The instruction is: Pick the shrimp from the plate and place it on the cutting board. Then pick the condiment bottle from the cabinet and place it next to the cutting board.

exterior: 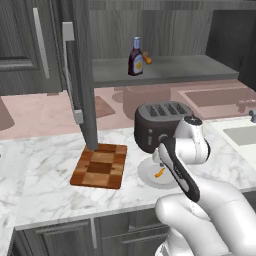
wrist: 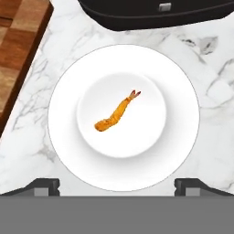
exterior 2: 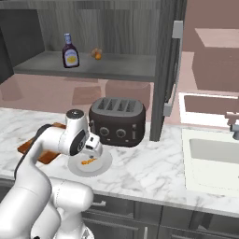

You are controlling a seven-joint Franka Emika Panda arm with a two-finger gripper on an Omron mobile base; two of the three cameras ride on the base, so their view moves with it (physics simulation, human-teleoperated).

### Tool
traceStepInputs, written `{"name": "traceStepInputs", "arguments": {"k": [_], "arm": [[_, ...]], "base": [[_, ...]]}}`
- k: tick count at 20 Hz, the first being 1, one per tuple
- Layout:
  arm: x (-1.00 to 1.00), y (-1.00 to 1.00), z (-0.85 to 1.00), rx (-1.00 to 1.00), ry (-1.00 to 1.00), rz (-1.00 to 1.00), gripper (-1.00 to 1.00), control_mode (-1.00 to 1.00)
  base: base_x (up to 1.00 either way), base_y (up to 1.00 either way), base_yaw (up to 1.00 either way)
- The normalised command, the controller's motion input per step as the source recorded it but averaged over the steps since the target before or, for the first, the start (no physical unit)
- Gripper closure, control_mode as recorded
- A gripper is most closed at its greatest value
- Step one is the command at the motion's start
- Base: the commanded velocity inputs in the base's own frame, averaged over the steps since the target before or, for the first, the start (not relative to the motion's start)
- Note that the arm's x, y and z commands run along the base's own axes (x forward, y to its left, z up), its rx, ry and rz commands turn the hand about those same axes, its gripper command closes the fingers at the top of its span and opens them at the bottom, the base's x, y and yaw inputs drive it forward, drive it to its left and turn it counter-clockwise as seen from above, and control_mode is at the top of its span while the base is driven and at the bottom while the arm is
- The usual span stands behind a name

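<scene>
The fingers (wrist: pixel 117 185) hang spread wide above the plate (wrist: pixel 183 87), one tip at each lower side of the rim, with nothing between them. One shrimp (wrist: pixel 117 113) lies in the shallow middle of the plate, tail pointing up toward the toaster (wrist: pixel 155 13), bare white dish all round it.

One plate sits on the marble counter (exterior: pixel 45 190), its far rim close under the one dark toaster (exterior: pixel 157 122). The single cutting board (exterior: pixel 100 166) lies to the plate's left, a strip of bare counter between the two, and its far end reaches the foot of the open cabinet door (exterior: pixel 80 75). Open counter runs in front of the plate to the near edge.

Up on the cabinet (exterior 2: pixel 93 65) shelf stands one condiment bottle (exterior: pixel 135 57), upright, with a small orange object (exterior: pixel 147 58) just beside it. The sink (exterior 2: pixel 210 154) lies off to the right.
</scene>
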Motion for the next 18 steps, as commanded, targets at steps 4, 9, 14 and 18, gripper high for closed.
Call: {"name": "traceStepInputs", "arguments": {"k": [4, 9, 14, 18], "arm": [[0.22, 0.0, -0.17, 0.0, -0.01, -0.01, -1.0, -1.0], [0.22, 0.0, -0.14, 0.0, -0.02, -0.02, -1.0, -1.0], [0.09, 0.0, -0.11, 0.0, -0.01, -0.05, -1.0, -1.0], [0.0, 0.0, -0.09, 0.0, 0.0, -0.06, -1.0, -1.0]], "base": [[0.0, 0.0, 0.0], [0.0, 0.0, 0.0], [0.0, 0.0, 0.0], [0.0, 0.0, 0.0]]}}
